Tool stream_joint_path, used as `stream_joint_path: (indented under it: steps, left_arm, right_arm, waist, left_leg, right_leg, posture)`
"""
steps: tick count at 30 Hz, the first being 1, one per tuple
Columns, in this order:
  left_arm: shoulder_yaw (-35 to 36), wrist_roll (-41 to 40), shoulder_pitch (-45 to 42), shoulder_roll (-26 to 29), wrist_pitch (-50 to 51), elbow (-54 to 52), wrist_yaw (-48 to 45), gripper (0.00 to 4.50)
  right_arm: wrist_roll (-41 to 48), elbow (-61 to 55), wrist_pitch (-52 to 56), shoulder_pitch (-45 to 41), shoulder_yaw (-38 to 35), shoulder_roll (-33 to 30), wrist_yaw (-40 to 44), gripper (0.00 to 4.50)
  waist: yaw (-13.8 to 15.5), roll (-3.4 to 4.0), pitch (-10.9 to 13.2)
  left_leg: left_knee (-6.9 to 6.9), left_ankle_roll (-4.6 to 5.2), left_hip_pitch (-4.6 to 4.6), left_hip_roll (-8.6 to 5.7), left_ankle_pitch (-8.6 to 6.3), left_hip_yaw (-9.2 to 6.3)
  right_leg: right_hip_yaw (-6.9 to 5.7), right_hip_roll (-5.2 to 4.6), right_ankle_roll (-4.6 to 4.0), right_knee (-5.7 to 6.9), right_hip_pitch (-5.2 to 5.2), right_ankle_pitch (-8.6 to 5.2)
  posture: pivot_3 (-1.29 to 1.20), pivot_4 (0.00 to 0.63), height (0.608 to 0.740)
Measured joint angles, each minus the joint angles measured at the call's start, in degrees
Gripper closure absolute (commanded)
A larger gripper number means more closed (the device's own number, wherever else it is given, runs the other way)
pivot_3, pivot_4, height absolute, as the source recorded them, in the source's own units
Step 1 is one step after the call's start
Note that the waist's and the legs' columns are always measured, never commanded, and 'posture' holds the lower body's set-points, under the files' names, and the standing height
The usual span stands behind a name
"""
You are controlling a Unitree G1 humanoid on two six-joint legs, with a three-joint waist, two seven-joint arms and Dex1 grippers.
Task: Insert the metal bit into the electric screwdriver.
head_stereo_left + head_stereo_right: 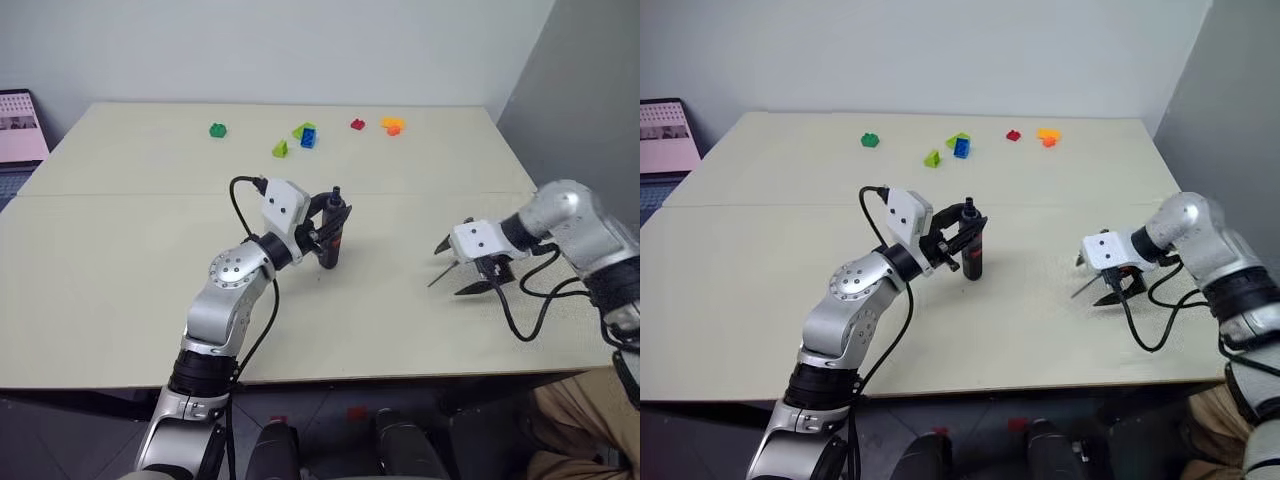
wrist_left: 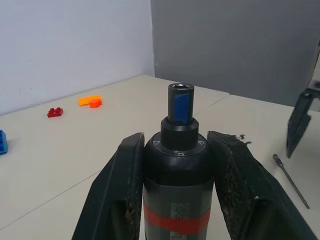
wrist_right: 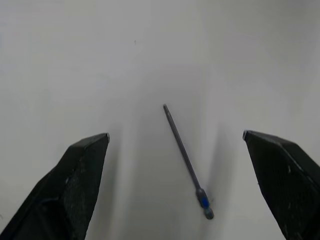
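While left gripper point(image 2: 175, 190) clamps electric screwdriver point(image 2: 179, 165) upright; right gripper point(image 3: 175, 150) spread above metal bit point(image 3: 184, 155); no legible writing

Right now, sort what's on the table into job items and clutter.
Job items:
- black pen-shaped electric screwdriver with red panels, clamped upright in the left end effector
- thin dark grey metal bit, lying flat under the open right end effector

Clutter:
- small coloured plastic bricks at the far edge
- laptop

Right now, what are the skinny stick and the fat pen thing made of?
The metal bit looks like dull grey steel, thin and straight. The electric screwdriver seems matte black plastic with a red band, though its socket end could be metal.
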Motion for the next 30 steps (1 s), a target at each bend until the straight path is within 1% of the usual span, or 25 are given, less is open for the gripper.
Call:
stream_joint_path:
  steps: [4, 7, 10, 13, 14, 15, 16, 18, 19, 20, 21, 23, 24, 26, 30]
  left_arm:
    - [0.0, -0.01, 0.17, 0.16, 0.37, -0.55, 0.08, 2.88]
    - [0.05, -0.01, 0.3, 0.18, 0.6, -0.83, 0.46, 2.88]
    - [0.08, 0.06, 0.54, 0.2, 1.47, -1.66, 1.31, 2.88]
    - [0.24, 0.12, 1.27, 0.3, 1.79, -2.47, 1.86, 2.88]
    - [0.28, 0.12, 1.37, 0.33, 1.87, -2.51, 2.03, 2.88]
    - [0.29, 0.14, 1.51, 0.37, 1.95, -2.57, 2.29, 2.88]
    - [0.3, 0.16, 1.66, 0.4, 2.02, -2.58, 2.47, 2.88]
    - [0.32, 0.29, 2.18, 0.57, 2.51, -2.69, 2.64, 2.88]
    - [0.33, 0.32, 2.3, 0.7, 2.63, -2.82, 2.71, 2.88]
    - [0.37, 0.34, 2.33, 0.71, 2.67, -2.85, 2.82, 2.88]
    - [0.39, 0.43, 2.36, 0.72, 2.73, -2.87, 2.98, 2.88]
    - [0.48, 0.66, 2.41, 0.73, 2.74, -2.87, 3.11, 2.88]
    - [0.5, 0.74, 2.41, 0.74, 2.73, -2.87, 3.15, 2.88]
    - [0.59, 0.86, 2.41, 0.74, 2.7, -2.87, 3.16, 2.88]
    - [0.74, 0.91, 2.39, 0.73, 2.58, -2.89, 3.07, 2.88]
  right_arm:
    - [-7.89, 13.05, -10.25, -5.68, 4.14, 4.11, -1.6, 0.0]
    - [-12.26, 19.59, -14.96, -8.55, 6.06, 6.38, -3.88, 0.0]
    - [-16.73, 24.72, -18.36, -10.72, 7.71, 9.19, -7.31, 0.53]
    - [-19.68, 28.32, -20.19, -12.39, 8.33, 10.93, -9.14, 1.34]
    - [-20.3, 29.12, -20.37, -12.69, 8.33, 11.33, -9.58, 1.52]
    - [-20.96, 29.77, -20.46, -12.89, 8.32, 11.72, -10.05, 1.83]
    - [-21.41, 30.2, -20.48, -12.97, 8.33, 12.01, -10.35, 2.08]
    - [-22.79, 31.32, -20.48, -12.98, 8.34, 12.86, -11.24, 2.62]
    - [-23.36, 31.4, -20.52, -13.01, 8.34, 13.09, -11.41, 2.92]
    - [-23.69, 31.53, -20.56, -13.07, 8.34, 13.29, -11.53, 3.09]
    - [-23.99, 31.74, -20.63, -13.12, 8.33, 13.45, -11.69, 3.43]
    - [-24.42, 32.07, -20.9, -13.19, 8.26, 13.66, -11.88, 3.86]
    - [-24.48, 32.2, -21.03, -13.23, 8.23, 13.73, -11.91, 4.2]
    - [-24.62, 32.3, -21.11, -13.3, 8.14, 13.81, -12.03, 4.48]
    - [-24.61, 32.31, -21.16, -13.58, 8.05, 14.05, -12.28, 4.5]
  waist:
    - [-0.03, 0.04, 0.02]
    - [-0.03, 0.05, 0.03]
    - [-0.2, 0.06, 0.03]
    - [-0.26, 0.08, 0.02]
    - [-0.28, 0.08, 0.02]
    - [-0.34, 0.07, 0.01]
    - [-0.4, 0.07, 0.01]
    - [-0.67, 0.06, 0.02]
    - [-0.88, 0.06, 0.02]
    - [-1.07, 0.06, 0.02]
    - [-1.44, 0.06, 0.02]
    - [-1.86, 0.06, 0.02]
    - [-2.03, 0.06, 0.02]
    - [-2.24, 0.06, 0.02]
    - [-2.53, 0.07, 0.02]
  left_leg:
    - [-0.02, 0.0, 0.0, 0.0, 0.0, -0.01]
    - [-0.04, 0.0, 0.0, 0.0, 0.0, -0.01]
    - [-0.04, 0.0, 0.02, 0.0, 0.0, -0.02]
    - [-0.03, 0.0, 0.1, 0.01, 0.0, -0.02]
    - [-0.02, 0.0, 0.13, 0.01, 0.0, -0.02]
    - [-0.01, 0.0, 0.24, 0.01, 0.0, -0.02]
    - [-0.01, 0.0, 0.4, 0.01, 0.0, -0.02]
    - [-0.04, 0.0, 1.05, 0.0, -0.01, -0.01]
    - [-0.03, 0.0, 1.1, 0.0, -0.01, -0.01]
    - [-0.03, -0.01, 1.1, 0.0, 0.0, -0.02]
    - [0.0, 0.0, 1.1, -0.02, 0.0, -0.02]
    - [0.04, 0.01, 1.1, -0.03, 0.01, -0.02]
    - [0.04, 0.01, 1.11, -0.03, 0.01, -0.02]
    - [0.03, 0.01, 1.11, -0.03, 0.01, -0.03]
    - [-0.05, 0.01, 1.09, -0.03, 0.01, -0.04]
  right_leg:
    - [0.0, 0.0, 0.04, 0.0, 0.0, 0.07]
    - [0.0, 0.0, -0.01, 0.01, 0.0, 0.13]
    - [0.0, 0.0, 0.01, 0.04, 0.0, 0.15]
    - [-0.01, 0.01, 0.01, 0.05, 0.07, 0.15]
    - [0.0, 0.01, 0.01, 0.06, 0.09, 0.13]
    - [0.0, 0.01, -0.04, 0.06, 0.17, 0.09]
    - [0.01, 0.01, -0.12, 0.06, 0.34, 0.05]
    - [0.02, 0.01, -0.16, -0.01, 0.98, 0.01]
    - [0.03, 0.01, -0.16, -0.01, 1.02, 0.0]
    - [0.05, 0.01, -0.16, -0.01, 1.02, 0.01]
    - [0.08, 0.01, -0.16, -0.01, 1.05, 0.01]
    - [0.11, 0.01, -0.15, -0.01, 1.08, 0.02]
    - [0.12, 0.01, -0.14, -0.01, 1.09, 0.03]
    - [0.11, 0.01, -0.13, 0.01, 1.1, 0.04]
    - [0.1, 0.02, -0.13, 0.0, 1.08, 0.03]
  posture:
    - [0.0, 0.15, 0.74]
    - [0.0, 0.15, 0.74]
    - [0.0, 0.15, 0.74]
    - [0.0, 0.15, 0.74]
    - [0.0, 0.15, 0.74]
    - [0.0, 0.15, 0.74]
    - [0.0, 0.15, 0.74]
    - [0.0, 0.15, 0.74]
    - [0.0, 0.15, 0.74]
    - [0.0, 0.15, 0.74]
    - [0.0, 0.15, 0.74]
    - [0.0, 0.15, 0.74]
    - [0.0, 0.15, 0.74]
    - [0.0, 0.15, 0.74]
    - [0.0, 0.15, 0.74]
